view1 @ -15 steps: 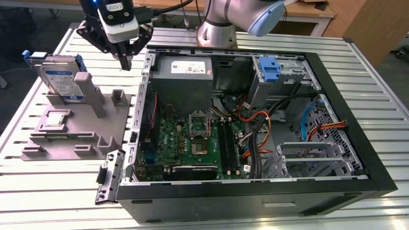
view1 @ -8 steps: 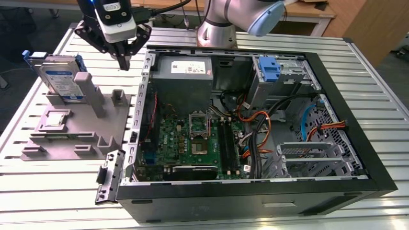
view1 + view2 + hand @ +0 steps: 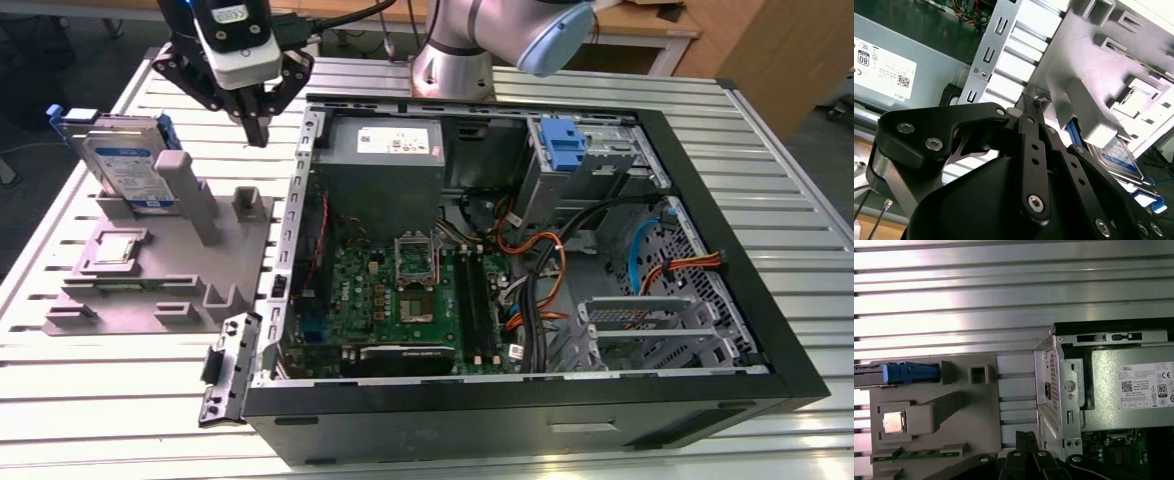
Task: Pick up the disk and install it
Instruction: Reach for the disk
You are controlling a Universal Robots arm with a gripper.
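Observation:
The disk [image 3: 124, 165] is a silver drive with a white and blue label in a blue carrier frame. It stands upright in a slot of the grey fixture [image 3: 174, 290], on the exterior view's left. The second wrist view shows the disk [image 3: 1119, 152] lying behind a grey post, and the first wrist view shows the disk [image 3: 906, 374] edge-on. My gripper [image 3: 254, 132] hangs above the gap between the fixture and the computer case, to the right of the disk in the exterior view and apart from it. Its black fingers [image 3: 1030, 112] meet at the tips with nothing between them.
An open computer case [image 3: 747, 250] lies on the slatted metal table [image 3: 94, 400], with a power supply [image 3: 387, 150], a motherboard [image 3: 400, 300] and cables inside. A bare blue bracket [image 3: 561, 145] sits in the drive bay. A small silver chip [image 3: 118, 250] rests on the fixture.

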